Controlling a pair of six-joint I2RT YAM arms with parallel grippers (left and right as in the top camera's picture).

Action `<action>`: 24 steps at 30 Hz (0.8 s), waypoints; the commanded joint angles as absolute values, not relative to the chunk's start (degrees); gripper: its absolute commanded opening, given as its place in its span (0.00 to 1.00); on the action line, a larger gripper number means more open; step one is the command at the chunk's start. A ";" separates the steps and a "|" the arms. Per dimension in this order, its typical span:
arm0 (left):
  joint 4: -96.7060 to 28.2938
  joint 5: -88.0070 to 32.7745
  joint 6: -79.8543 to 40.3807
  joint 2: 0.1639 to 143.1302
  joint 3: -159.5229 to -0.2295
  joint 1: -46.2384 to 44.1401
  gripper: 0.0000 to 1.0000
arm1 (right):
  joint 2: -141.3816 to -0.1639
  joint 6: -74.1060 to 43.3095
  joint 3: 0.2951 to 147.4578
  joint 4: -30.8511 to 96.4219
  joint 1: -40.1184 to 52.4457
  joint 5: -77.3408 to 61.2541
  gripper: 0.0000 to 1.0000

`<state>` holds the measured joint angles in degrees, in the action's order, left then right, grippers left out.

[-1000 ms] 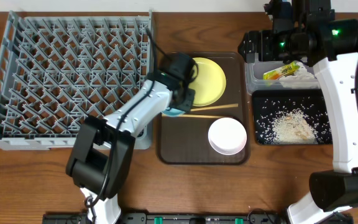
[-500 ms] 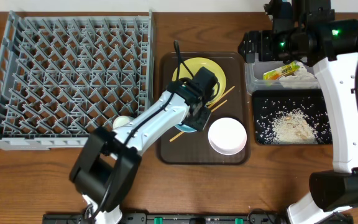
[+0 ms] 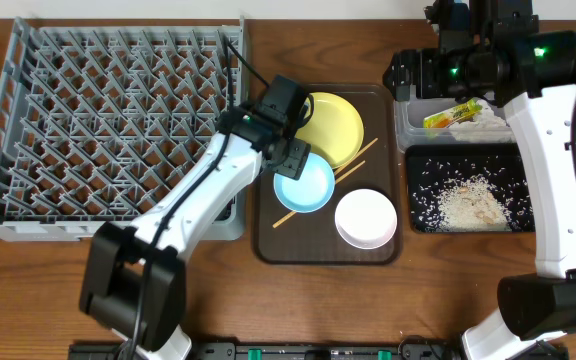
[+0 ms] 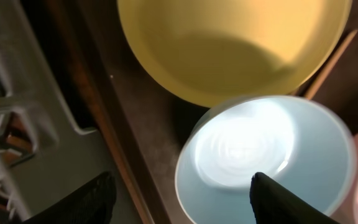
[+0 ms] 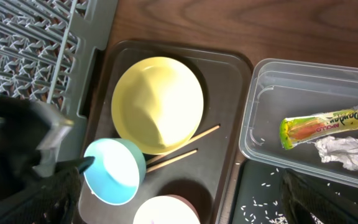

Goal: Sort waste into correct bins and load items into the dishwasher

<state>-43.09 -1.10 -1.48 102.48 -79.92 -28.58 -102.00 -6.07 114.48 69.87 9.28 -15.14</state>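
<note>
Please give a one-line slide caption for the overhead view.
Left gripper open above the light blue bowl on the brown tray, beside the yellow plate.

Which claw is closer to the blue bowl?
Left. The left claw hangs open just over the blue bowl on the brown tray. The right claw is far off, up by the clear tub at the back.

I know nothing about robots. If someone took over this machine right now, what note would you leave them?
Left gripper: open over the blue bowl, not gripping it.
Right gripper: open, empty.
Done: wrapper and paper in the clear tub; rice in the black tray.
Left: blue bowl, yellow plate, white bowl and chopsticks sit on the brown tray; all go into the dish rack.
</note>
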 commanded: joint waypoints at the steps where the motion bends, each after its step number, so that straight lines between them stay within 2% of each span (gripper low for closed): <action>1: -43.20 -0.40 3.22 105.73 -80.07 -28.67 0.70 | -102.35 -6.15 114.58 70.08 9.78 -14.81 0.99; 14: -43.33 -3.95 3.40 110.28 -79.83 -28.69 0.65 | -102.35 -6.15 114.58 70.08 9.82 -14.81 0.99; 18: -43.18 -5.56 3.38 112.01 -79.83 -28.69 0.55 | -102.35 -6.15 114.58 70.08 9.65 -14.81 0.99; 22: -43.18 -5.56 3.20 113.12 -79.83 -28.69 0.39 | -102.35 -6.15 114.58 70.08 9.74 -14.81 0.99; 24: -43.16 -5.58 3.18 113.67 -79.83 -28.69 0.38 | -102.35 -6.15 114.58 70.08 9.78 -14.81 0.99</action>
